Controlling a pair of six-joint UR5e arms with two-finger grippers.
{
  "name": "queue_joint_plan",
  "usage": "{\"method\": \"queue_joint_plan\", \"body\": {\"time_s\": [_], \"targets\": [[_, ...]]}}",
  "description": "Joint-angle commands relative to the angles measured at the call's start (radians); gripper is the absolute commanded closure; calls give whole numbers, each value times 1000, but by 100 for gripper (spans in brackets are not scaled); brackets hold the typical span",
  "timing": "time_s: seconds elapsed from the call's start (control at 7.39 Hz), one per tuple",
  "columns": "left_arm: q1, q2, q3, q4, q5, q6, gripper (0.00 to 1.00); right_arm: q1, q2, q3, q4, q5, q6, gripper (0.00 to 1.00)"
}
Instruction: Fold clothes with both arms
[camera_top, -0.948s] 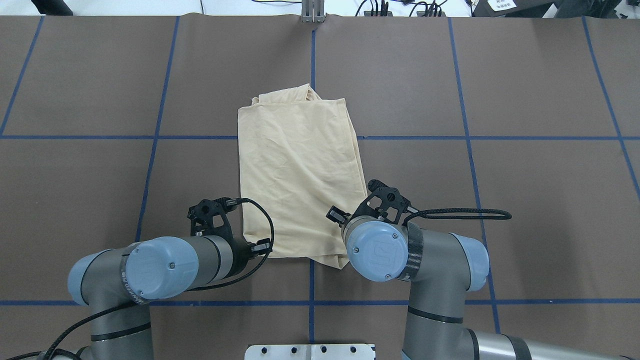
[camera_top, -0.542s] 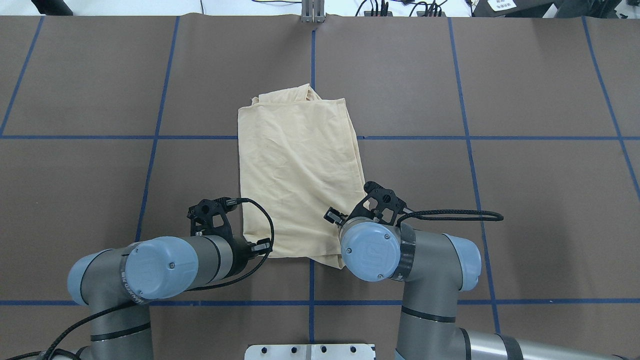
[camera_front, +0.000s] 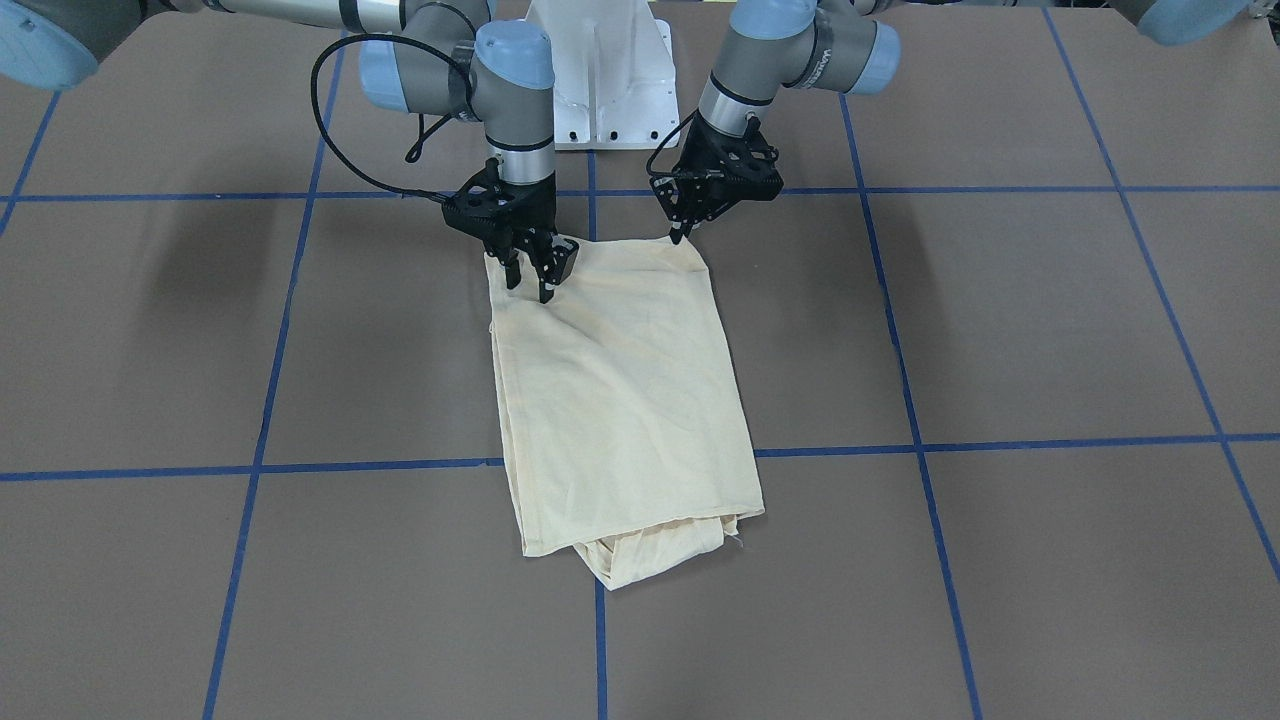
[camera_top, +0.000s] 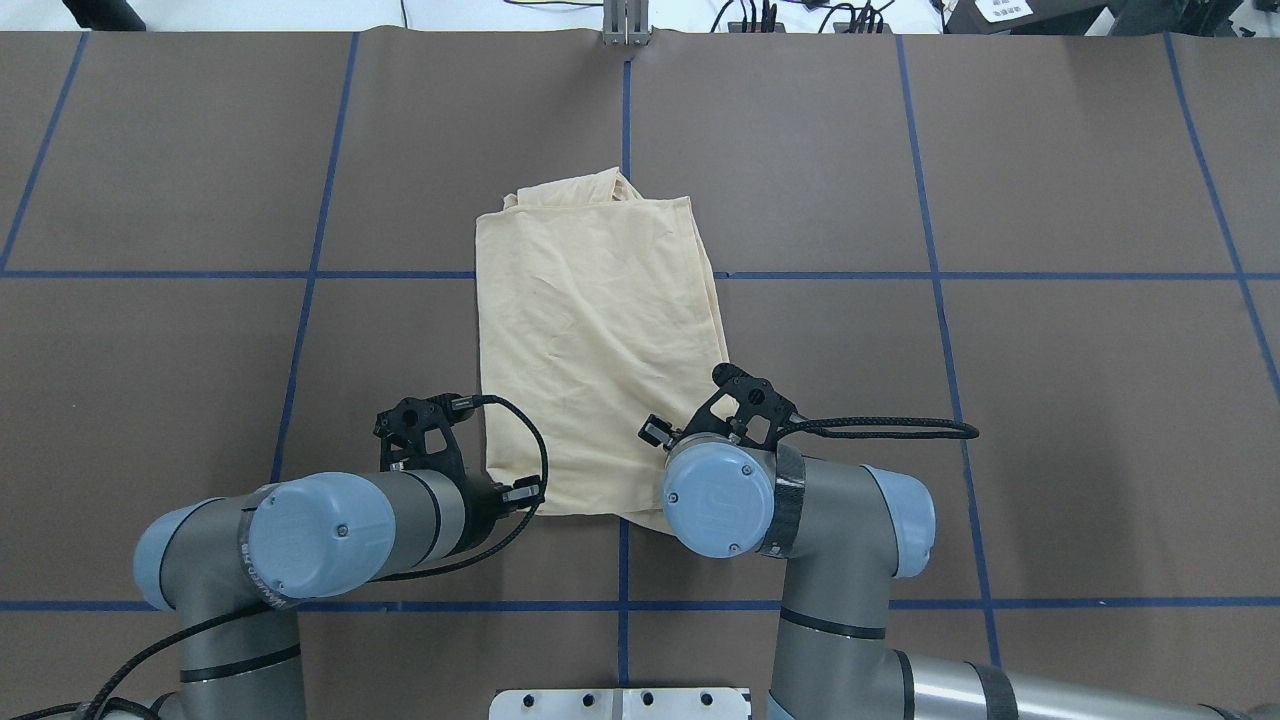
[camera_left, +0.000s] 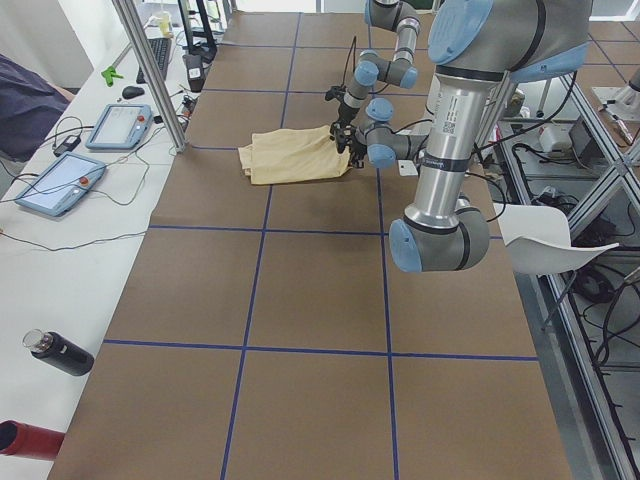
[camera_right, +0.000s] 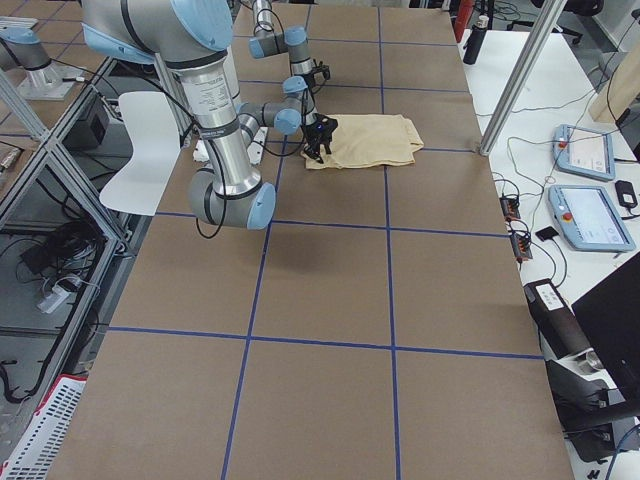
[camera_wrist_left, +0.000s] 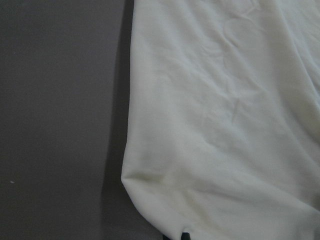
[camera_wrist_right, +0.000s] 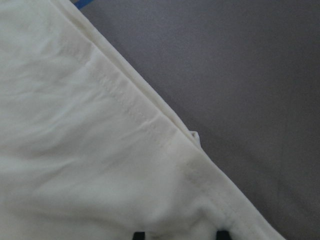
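Observation:
The cream-yellow shirt (camera_top: 600, 340) lies folded in a long rectangle at the table's middle, print hidden; it also shows in the front view (camera_front: 620, 390). My left gripper (camera_front: 682, 232) is at the shirt's near left corner and looks shut on it; the left wrist view shows that corner (camera_wrist_left: 150, 185) running to a single dark tip at the bottom edge. My right gripper (camera_front: 530, 282) is open over the near right corner, its fingertips (camera_wrist_right: 137, 235) apart with the shirt's upper cloth between them. In the overhead view both grippers are partly hidden under the wrists.
The white pedestal base (camera_front: 600, 90) stands behind the shirt on the robot's side. The brown table cover (camera_top: 1050, 380) has blue tape lines. A side bench holds tablets (camera_left: 60, 185) and bottles (camera_left: 60, 352). A metal post (camera_left: 150, 75) stands at the far edge.
My right arm has moved left, bringing its gripper over the shirt's near right corner. The left arm and the shirt have not moved.

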Motion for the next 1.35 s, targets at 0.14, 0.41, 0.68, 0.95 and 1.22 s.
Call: {"method": "queue_joint_plan", "body": {"time_s": [0.14, 0.41, 0.68, 0.95, 1.22], "targets": [[0, 1, 0, 0, 0, 0, 100, 1, 14, 0, -1, 0, -1, 100], [0, -1, 0, 0, 0, 0, 100, 2, 15, 17, -1, 1, -5, 100], [-2, 1, 0, 0, 0, 0, 100, 1, 11, 17, -2, 1, -8, 100], [-2, 1, 0, 1, 0, 0, 100, 13, 3, 37, -4, 6, -13, 100], [-3, 1, 0, 0, 0, 0, 100, 48, -3, 83, -75, 15, -200, 36]]}}
